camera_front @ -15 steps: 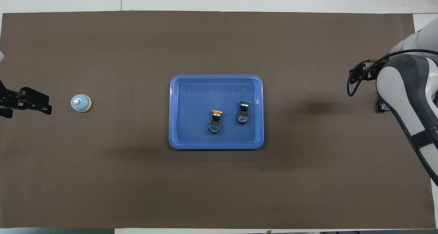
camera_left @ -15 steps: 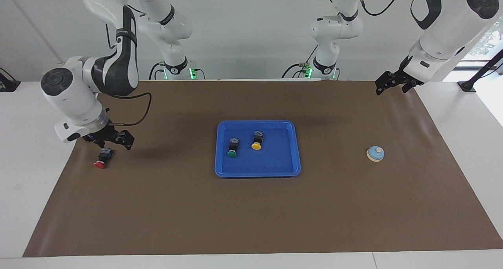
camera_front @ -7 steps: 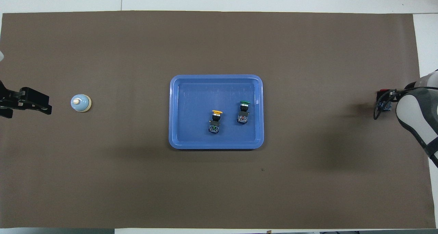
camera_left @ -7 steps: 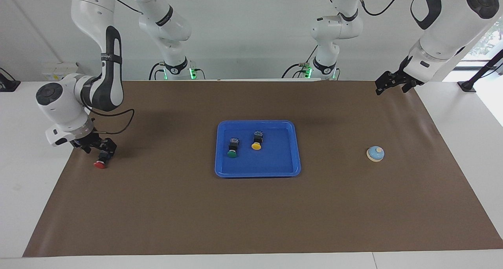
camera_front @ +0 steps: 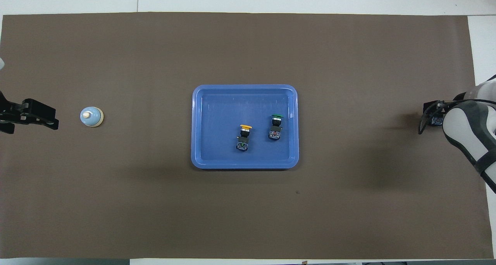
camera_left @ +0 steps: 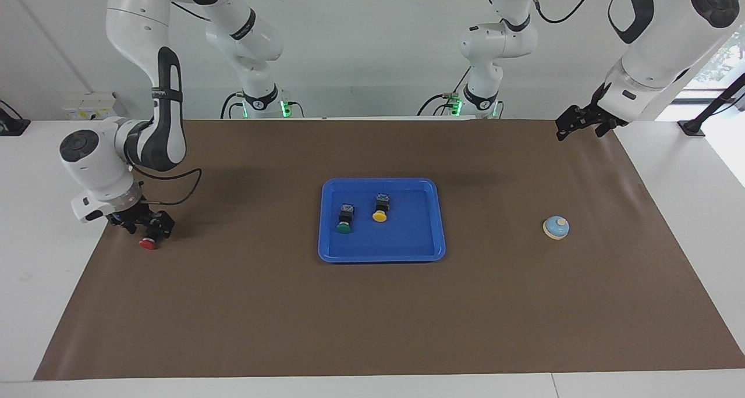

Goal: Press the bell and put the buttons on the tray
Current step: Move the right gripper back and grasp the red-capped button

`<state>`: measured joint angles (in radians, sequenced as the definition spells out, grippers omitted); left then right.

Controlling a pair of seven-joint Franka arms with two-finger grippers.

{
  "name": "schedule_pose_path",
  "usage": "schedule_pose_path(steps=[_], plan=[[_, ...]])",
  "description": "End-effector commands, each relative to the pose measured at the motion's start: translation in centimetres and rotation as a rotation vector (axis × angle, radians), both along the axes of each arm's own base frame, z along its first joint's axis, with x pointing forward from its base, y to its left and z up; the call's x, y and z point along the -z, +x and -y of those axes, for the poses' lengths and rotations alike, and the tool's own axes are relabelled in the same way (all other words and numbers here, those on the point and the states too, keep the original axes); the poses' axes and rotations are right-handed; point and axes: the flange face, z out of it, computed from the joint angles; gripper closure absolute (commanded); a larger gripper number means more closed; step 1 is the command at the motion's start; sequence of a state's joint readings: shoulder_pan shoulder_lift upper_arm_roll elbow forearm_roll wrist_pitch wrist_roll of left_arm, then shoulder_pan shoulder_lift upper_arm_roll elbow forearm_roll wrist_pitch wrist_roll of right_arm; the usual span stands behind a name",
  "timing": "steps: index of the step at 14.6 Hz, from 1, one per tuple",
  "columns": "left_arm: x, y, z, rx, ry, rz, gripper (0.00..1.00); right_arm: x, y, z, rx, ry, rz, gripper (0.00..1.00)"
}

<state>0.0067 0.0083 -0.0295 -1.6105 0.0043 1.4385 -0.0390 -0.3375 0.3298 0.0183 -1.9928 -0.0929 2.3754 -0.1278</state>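
Observation:
The red button [camera_left: 150, 238] lies on the brown mat near the right arm's end of the table. My right gripper [camera_left: 152, 226] is down at its black body; in the overhead view only the body's end [camera_front: 438, 121] shows beside the arm. The green button [camera_left: 344, 219] and the yellow button [camera_left: 380, 208] lie on their sides in the blue tray [camera_left: 381, 258] at the middle of the mat. The bell [camera_left: 556, 227] stands alone toward the left arm's end. My left gripper [camera_left: 567, 127] waits open and empty, raised over the mat's edge at that end.
A brown mat [camera_left: 372, 316] covers most of the white table. The two arm bases [camera_left: 262, 104] stand at the robots' edge. Nothing else lies on the mat.
My right gripper has come down from just above the red button to its black body. The left arm, bell, tray and other buttons have not moved.

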Motion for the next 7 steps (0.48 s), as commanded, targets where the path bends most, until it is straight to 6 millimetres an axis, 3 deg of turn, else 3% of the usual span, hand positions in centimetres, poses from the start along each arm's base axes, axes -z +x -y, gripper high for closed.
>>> schedule_pose_path(steps=[1, 4, 7], plan=[[-0.58, -0.45, 0.0, -0.013, -0.003, -0.001, 0.0, 0.4, -0.12, 0.26, -0.01, 0.0, 0.008, 0.38], [-0.57, -0.47, -0.09, -0.015, -0.003, -0.002, 0.0, 0.46, -0.1, -0.02, -0.014, 0.002, 0.003, 1.0], [-0.58, -0.45, 0.0, -0.013, -0.003, -0.001, 0.0, 0.23, 0.25, -0.68, -0.023, 0.004, 0.0, 1.0]])
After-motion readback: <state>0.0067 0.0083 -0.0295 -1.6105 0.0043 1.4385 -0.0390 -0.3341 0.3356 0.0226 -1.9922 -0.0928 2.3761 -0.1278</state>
